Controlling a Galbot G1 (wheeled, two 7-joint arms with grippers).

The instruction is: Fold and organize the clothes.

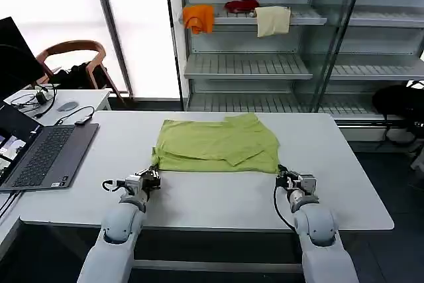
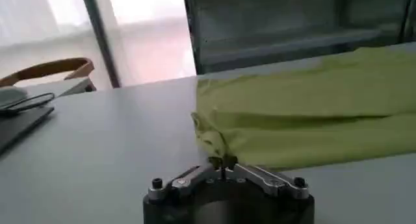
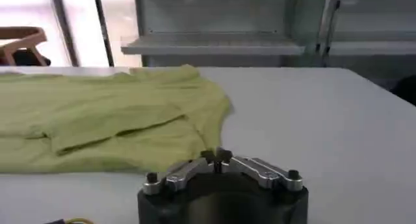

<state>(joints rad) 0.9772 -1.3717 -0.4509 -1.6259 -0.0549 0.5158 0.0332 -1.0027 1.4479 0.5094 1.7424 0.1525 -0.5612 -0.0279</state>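
Left gripper and right gripper are each pinching, fingers closed, a near corner of the one lime yellow-green thin-fabric T-shirt, which is lying part-folded mid white table. Two grippers, one shirt.

- My left gripper sits at the near left corner of the folded lime T-shirt.
- My right gripper sits at its near right corner.
- A laptop lies at the white table's left edge.
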